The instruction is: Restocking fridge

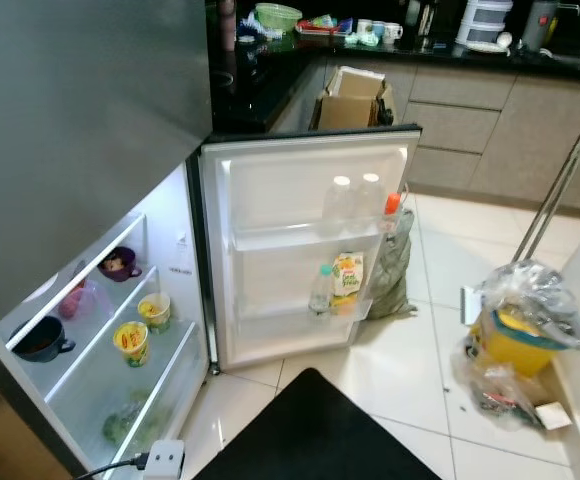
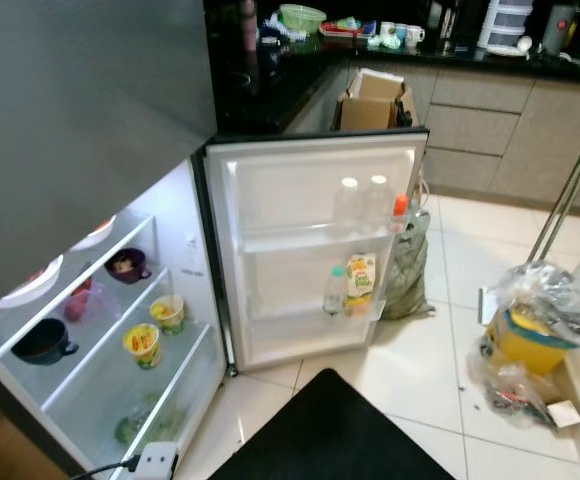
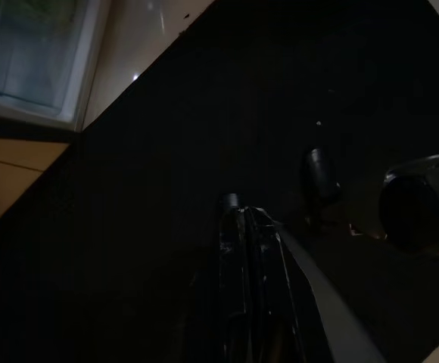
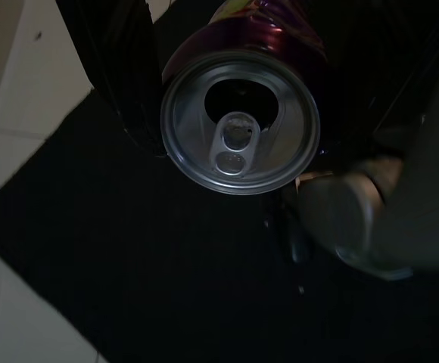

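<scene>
A purple drink can [image 4: 242, 113], its opened silver top facing the wrist camera, sits clamped between the black fingers [image 4: 121, 68] of the right gripper [image 4: 238, 72] above the black floor mat [image 1: 315, 435]. Ahead, the fridge door [image 1: 305, 240] stands open. The left gripper [image 3: 242, 227] hangs over the mat, fingers together.

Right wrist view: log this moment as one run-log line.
right gripper: shut on can | can: opened | fridge door: open | below: black mat

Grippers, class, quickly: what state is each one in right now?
Left gripper: fingers together, holding nothing, over the black mat.
Right gripper: shut on a can whose top is already open.
</scene>
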{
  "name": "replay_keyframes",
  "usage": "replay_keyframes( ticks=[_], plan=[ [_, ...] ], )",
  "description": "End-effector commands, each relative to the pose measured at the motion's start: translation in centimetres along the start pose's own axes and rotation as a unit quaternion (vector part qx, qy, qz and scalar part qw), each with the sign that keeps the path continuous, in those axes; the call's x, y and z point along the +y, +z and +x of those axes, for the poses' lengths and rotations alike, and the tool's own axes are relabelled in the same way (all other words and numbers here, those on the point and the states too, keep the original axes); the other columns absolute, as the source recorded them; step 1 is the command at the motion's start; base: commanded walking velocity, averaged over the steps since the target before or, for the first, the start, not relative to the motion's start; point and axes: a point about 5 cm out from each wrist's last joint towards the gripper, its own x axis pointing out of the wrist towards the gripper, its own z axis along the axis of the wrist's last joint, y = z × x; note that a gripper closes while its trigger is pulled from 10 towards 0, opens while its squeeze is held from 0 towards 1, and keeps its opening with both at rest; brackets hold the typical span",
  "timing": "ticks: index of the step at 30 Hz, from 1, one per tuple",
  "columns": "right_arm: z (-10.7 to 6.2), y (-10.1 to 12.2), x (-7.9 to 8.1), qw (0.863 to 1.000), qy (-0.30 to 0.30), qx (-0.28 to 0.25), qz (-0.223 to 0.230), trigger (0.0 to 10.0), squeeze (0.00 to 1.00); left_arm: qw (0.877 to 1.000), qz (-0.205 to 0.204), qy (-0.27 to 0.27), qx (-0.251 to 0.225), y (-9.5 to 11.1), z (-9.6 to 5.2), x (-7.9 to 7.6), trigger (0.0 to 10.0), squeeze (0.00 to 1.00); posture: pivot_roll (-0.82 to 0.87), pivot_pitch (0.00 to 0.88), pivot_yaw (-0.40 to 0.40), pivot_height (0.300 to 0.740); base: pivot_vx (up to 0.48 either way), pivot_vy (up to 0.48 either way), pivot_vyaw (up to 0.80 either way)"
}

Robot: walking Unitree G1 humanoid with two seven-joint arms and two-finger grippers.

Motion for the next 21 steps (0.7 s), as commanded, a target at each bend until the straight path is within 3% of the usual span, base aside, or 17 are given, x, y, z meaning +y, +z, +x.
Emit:
replay_keyframes(
  ticks=[1,13,21],
  plan=[
    [0.03,0.03,0.15,1.000,0.001,-0.002,-0.001,10.0,0.00,1.000,0.004,-0.004,0.008,-0.38,0.01,-0.26,10.0,0.00,-0.14,0.000,-0.016,0.740,0.289,0.000,0.00],
    [-0.05,-0.67,0.36,1.000,-0.001,0.007,0.006,10.0,0.00,1.000,0.006,-0.008,0.011,-0.63,-0.08,-0.16,10.0,0.00,-0.15,0.000,-0.007,0.740,0.296,0.000,0.00],
    [-0.04,-0.80,0.41,1.000,-0.003,0.012,0.018,10.0,0.00,1.000,0.009,-0.012,0.008,-0.30,-0.01,-0.21,10.0,0.00,-0.15,0.000,-0.003,0.740,0.261,0.000,-0.80]
  ],
)
